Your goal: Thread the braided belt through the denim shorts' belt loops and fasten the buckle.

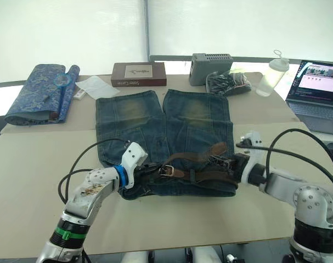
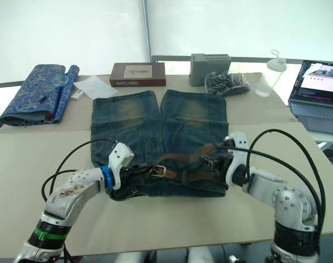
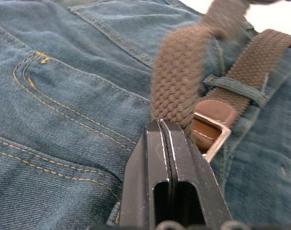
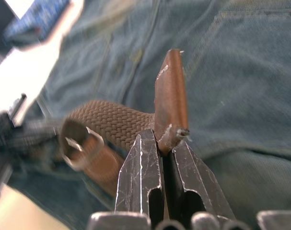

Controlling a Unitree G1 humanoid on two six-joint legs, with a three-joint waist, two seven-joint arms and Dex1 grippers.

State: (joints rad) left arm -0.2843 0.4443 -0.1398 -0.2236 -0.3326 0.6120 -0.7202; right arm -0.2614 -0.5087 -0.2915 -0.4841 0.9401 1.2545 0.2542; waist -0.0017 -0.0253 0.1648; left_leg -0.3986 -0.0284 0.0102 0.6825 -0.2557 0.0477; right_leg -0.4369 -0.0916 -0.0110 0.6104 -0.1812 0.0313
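The right pincer (image 4: pixel 162 139) grips the smooth brown leather tip of the belt (image 4: pixel 170 91), which stands up between its two fingers. Behind that tip the woven strap curves away over the denim toward the silver buckle (image 4: pixel 78 143), which looks blurred there.

The left pincer (image 3: pixel 160 125) has its fingers pressed flat together, with nothing seen between them. Its tips rest against the woven strap just beside the buckle (image 3: pixel 213 139), where a brown leather tab meets the metal frame. Past the buckle the strap runs under a belt loop (image 3: pixel 234 88) on the waistband.

Seen from the head, both pincers meet the shorts (image 1: pixel 163 137) at the waistband, the left one (image 1: pixel 147 171) at its left end and the right one (image 1: pixel 235 164) at its right end. The belt (image 1: pixel 196 174) lies along the waistband, and one length arches up above it toward the right pincer. The shorts lie flat on the worktop (image 1: pixel 23 164), legs pointing away from the robot.
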